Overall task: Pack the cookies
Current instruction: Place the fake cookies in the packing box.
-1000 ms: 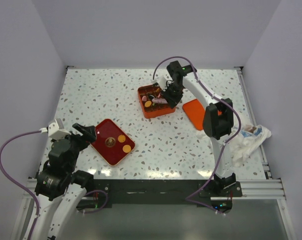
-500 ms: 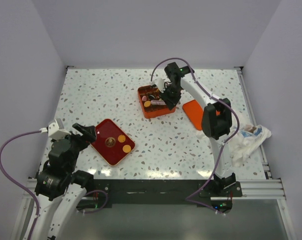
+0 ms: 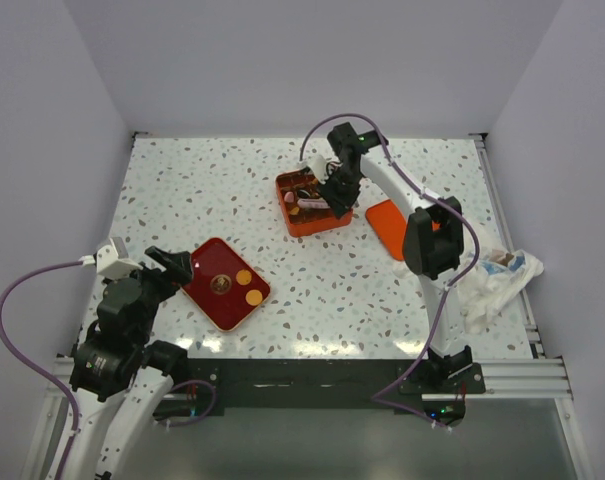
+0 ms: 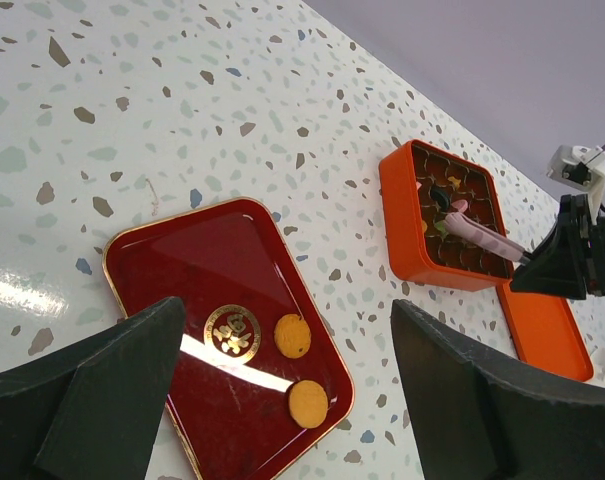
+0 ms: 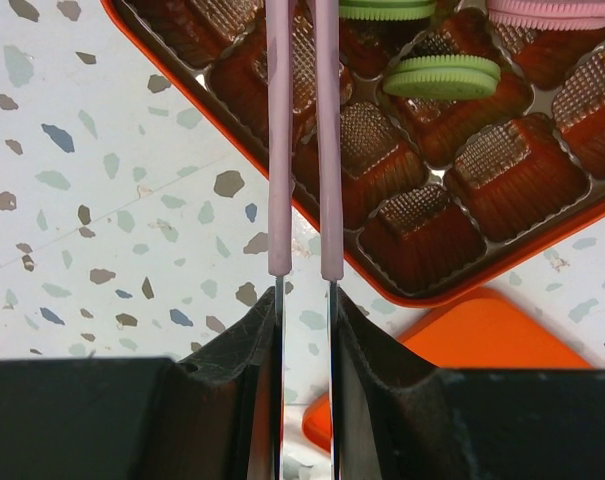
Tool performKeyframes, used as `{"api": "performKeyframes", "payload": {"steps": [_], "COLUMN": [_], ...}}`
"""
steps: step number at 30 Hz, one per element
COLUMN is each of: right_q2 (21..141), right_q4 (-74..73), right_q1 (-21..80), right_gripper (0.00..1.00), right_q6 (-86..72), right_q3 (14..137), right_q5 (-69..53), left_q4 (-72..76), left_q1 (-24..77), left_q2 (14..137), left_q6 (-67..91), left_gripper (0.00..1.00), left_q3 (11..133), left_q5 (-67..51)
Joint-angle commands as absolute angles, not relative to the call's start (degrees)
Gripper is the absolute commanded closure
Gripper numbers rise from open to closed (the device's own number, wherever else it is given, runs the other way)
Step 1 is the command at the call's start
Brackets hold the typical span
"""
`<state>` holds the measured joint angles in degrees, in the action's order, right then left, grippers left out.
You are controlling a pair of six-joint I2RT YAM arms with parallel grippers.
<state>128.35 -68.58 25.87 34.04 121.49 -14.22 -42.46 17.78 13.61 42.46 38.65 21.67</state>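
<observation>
ridged round cookies point(image 5: 441, 77) in glossy orange box point(image 5: 422, 240)

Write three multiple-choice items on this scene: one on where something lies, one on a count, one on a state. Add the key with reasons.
1. Where does the orange lid lie relative to the orange box?
A. closed on top of it
B. underneath it
C. on the table beside it

2. How many orange cookies lie on the red tray?
A. two
B. four
C. none

3. What state are the right fingers in?
A. wide open and empty
B. shut on pink tweezers
C. shut on the lid

Key:
1 C: the top view shows the lid flat on the table next to the box.
2 A: the left wrist view shows two orange discs on the tray.
3 B: the right wrist view shows both tweezer arms running out from between the fingers.
</observation>
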Motion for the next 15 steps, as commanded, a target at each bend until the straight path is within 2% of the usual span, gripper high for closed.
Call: {"api": "performKeyframes", "payload": {"steps": [1, 4, 8, 15], "right_q2": [126.0, 122.7, 116.3, 106.7], "right_q4": [-68.0, -67.4, -64.1, -59.9], "right_q1": [26.1, 26.3, 27.8, 40.1], "right_gripper": [0.84, 0.84, 0.83, 0.82], "right_q6": [34.2, 36.6, 41.6, 55.4], "right_q3": [124.7, 123.7, 114.7, 99.9], "right_q5": [-18.9, -23.1, -32.3, -34.3], "left_q4": [-40.5, -40.3, -39.6, -38.4], "left_q1": [18.0, 18.0, 18.0, 18.0], "left_q2": [13.9, 14.2, 15.1, 16.1], "left_q6": [42.4, 42.2, 42.2, 43.0], "left_gripper": [0.11, 0.11, 0.11, 0.11], "left_q3": [38.8, 38.8, 38.6, 38.1], "left_q5": [21.8, 21.5, 20.8, 19.1]}}
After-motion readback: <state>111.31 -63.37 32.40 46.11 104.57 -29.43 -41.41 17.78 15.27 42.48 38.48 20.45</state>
